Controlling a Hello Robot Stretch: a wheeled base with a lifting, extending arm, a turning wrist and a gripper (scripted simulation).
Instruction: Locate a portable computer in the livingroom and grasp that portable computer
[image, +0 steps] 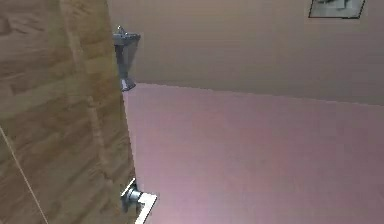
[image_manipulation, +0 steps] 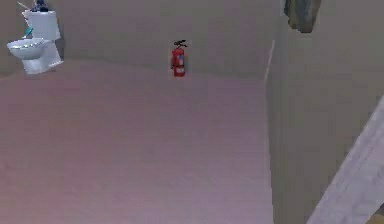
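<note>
Though only partial, wall picture (image: 335, 8).

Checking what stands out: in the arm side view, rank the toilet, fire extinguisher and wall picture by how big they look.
1. Toilet: largest.
2 and 3. Wall picture and fire extinguisher: about alike. The picture is cut off at the top, so I won't rank them.

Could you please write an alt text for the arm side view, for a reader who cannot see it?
A red fire extinguisher stands at the foot of the far wall, with a white toilet at the upper left. Pink floor spreads below, and a side wall juts in on the right.
</note>
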